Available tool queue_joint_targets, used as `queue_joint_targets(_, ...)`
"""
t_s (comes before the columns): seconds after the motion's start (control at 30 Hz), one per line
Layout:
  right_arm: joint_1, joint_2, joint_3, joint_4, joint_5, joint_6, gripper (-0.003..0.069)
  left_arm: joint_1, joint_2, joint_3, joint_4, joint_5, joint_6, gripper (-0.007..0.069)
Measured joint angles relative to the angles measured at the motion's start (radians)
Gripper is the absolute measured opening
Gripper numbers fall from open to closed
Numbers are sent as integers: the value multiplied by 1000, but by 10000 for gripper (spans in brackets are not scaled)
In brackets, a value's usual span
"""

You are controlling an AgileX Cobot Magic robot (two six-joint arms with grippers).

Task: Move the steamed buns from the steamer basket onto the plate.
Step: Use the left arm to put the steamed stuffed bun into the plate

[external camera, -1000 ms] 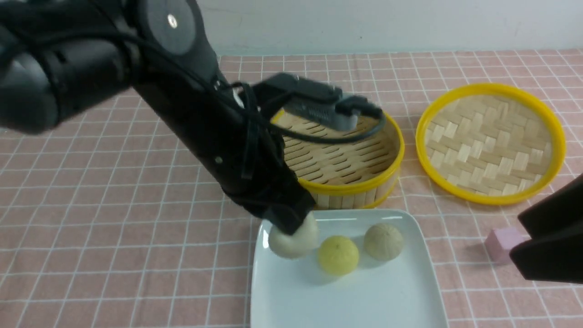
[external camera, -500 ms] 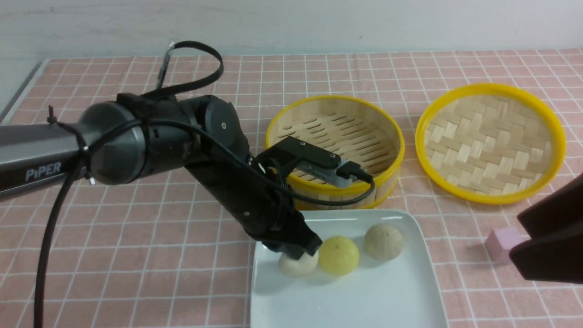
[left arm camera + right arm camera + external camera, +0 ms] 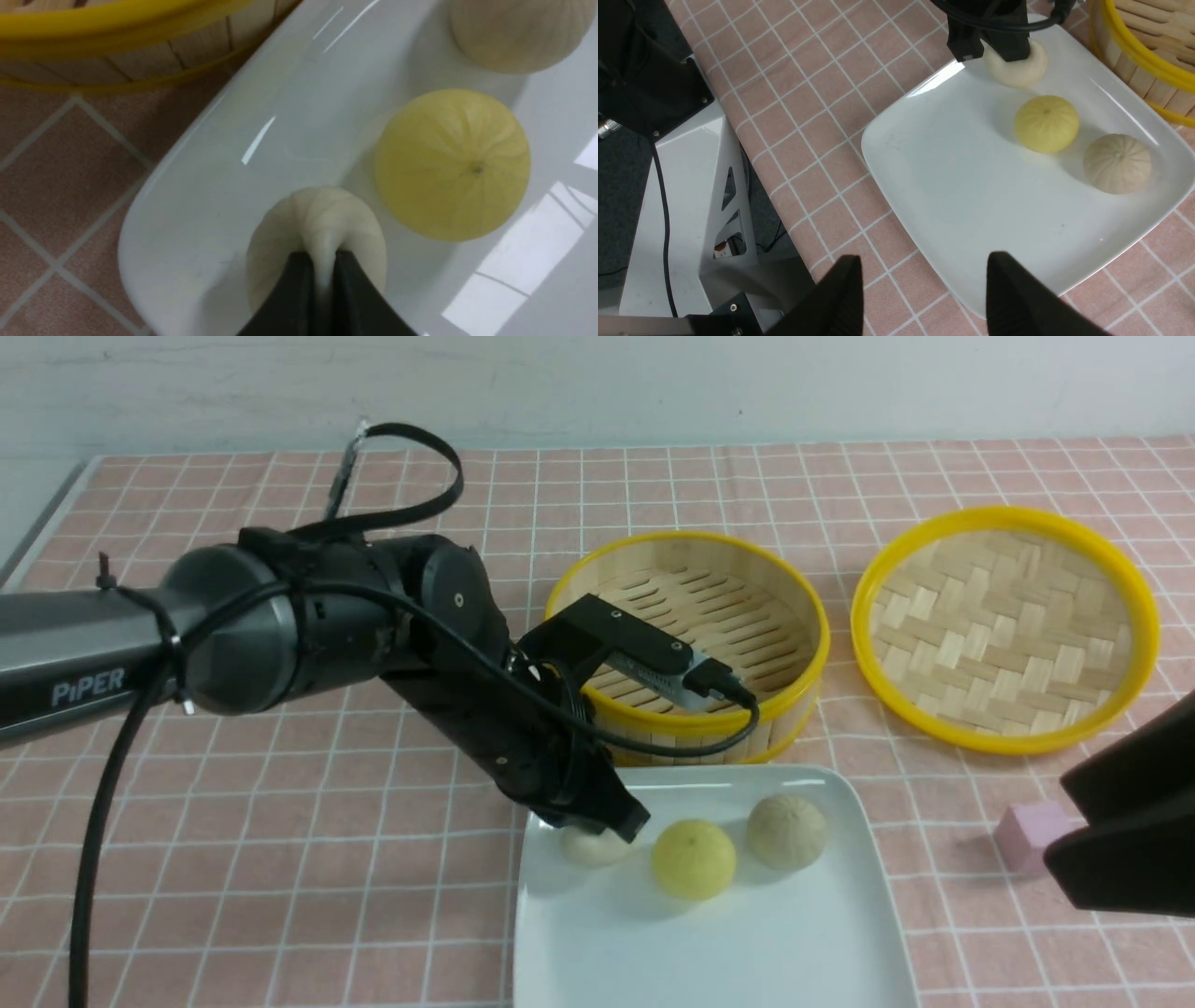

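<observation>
Pinching the white bun (image 3: 299, 224) by its top fold, left gripper (image 3: 322, 261) clamped tight; bun apparently resting on the plate (image 3: 747, 943), at the corner near the basket (image 3: 691, 555). Yellow bun (image 3: 693, 859) and beige bun (image 3: 786, 831) sit in a row beside it. Right gripper (image 3: 924, 268) agape, holding nothing.

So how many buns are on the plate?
3: a pale bun pinched in the left gripper at the plate's left edge, the yellow bun beside it, the beige bun rightmost. None hidden.
</observation>
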Motion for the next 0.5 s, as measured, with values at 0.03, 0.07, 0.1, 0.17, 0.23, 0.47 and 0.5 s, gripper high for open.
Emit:
queue_joint_targets(0.03,0,0,0,0,0,0,367,0,0,0,0,0,0,41)
queue_joint_targets(0.07,0,0,0,0,0,0,367,0,0,0,0,1,0,41)
queue_joint_targets(0.1,0,0,0,0,0,0,367,0,0,0,0,4,0,41)
queue_joint_targets(0.17,0,0,0,0,0,0,367,0,1,0,0,8,-1,43)
queue_joint_targets(0.23,0,0,0,0,0,0,367,0,11,0,0,11,-1,44)
queue_joint_targets(0.47,0,0,0,0,0,0,367,0,57,0,-1,12,-2,49)
queue_joint_targets(0.5,0,0,0,0,0,0,367,0,58,0,-2,12,-2,51)
